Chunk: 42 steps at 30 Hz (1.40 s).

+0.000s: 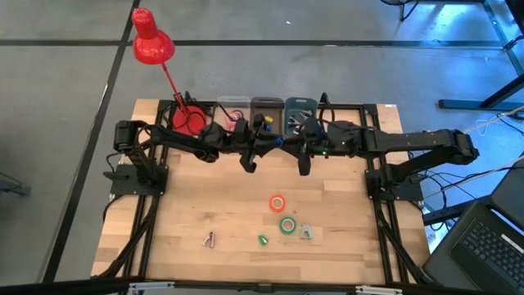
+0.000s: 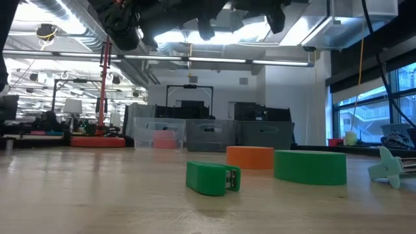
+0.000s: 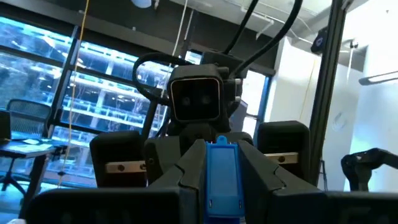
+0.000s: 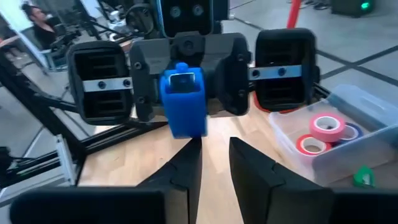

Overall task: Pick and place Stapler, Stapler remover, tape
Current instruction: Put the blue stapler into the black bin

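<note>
Near edge: green stapler (image 1: 264, 240), staple remover (image 1: 306, 232) | mid-surface: green tape (image 1: 287, 225) and orange tape (image 1: 277, 203), untouched | far edge: left tool (image 1: 247, 165) clamped on blue stapler (image 3: 222, 177), right tool (image 4: 214, 163) narrowly parted, empty, facing it | Advice: align right fingers squarely before transfer; bins (image 1: 266, 107) behind.

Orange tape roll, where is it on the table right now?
In the high view, the orange tape roll lies flat on the wooden table, right of centre, just behind the green tape roll; neither arm is near it.
</note>
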### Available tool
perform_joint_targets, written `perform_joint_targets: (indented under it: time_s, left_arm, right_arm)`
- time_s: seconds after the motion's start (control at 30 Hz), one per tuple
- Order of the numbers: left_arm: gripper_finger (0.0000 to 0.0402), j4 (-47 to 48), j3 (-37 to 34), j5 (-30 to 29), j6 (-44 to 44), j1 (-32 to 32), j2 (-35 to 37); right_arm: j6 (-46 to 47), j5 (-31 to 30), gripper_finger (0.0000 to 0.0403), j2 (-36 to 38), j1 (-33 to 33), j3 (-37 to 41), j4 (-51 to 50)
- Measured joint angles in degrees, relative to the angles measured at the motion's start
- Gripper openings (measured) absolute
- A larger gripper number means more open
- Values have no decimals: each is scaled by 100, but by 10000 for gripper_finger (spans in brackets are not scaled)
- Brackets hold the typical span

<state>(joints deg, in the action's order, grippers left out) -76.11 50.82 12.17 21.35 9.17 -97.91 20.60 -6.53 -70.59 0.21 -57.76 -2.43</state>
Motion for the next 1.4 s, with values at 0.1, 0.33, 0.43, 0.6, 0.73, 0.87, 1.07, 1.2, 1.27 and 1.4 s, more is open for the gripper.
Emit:
perform_joint_targets:
  time_s: [0.1, 0.33, 0.43, 0.6, 0.73, 0.87, 1.07, 1.2, 1.27, 1.4]
  left_arm:
    - [53, 85, 18, 4, -74, 12, 4]
    - [53, 107, 18, 255, 30, 140, 4]
    - [53, 69, 20, 277, 47, 155, 11]
    - [53, 55, 22, 277, 59, 160, 15]
    - [53, 63, 22, 277, 60, 160, 15]
    - [53, 87, 69, 291, 151, 160, 15]
    - [53, 176, 119, 341, 143, 149, -2]
    - [53, 242, 121, 366, 143, 142, 0]
    - [53, 263, 121, 368, 141, 142, 4]
    - [53, 257, 121, 386, 168, 160, 4]
  right_arm:
    - [-1, 223, 84, 0, -5, 2, 38]
    - [145, 484, 124, -2, -5, -12, 157]
    - [146, 510, 140, -9, -5, -98, 117]
    - [126, 510, 148, -9, -5, -129, 116]
    - [126, 501, 148, -28, -5, -131, 117]
    - [108, 361, 148, -28, -7, -140, 136]
    - [-15, 305, 148, -29, -10, -169, 238]
    - [-53, 142, 137, -31, -7, -168, 232]
    - [-51, 138, 129, -31, -7, -164, 236]
    - [-50, 142, 115, -31, -9, -162, 221]
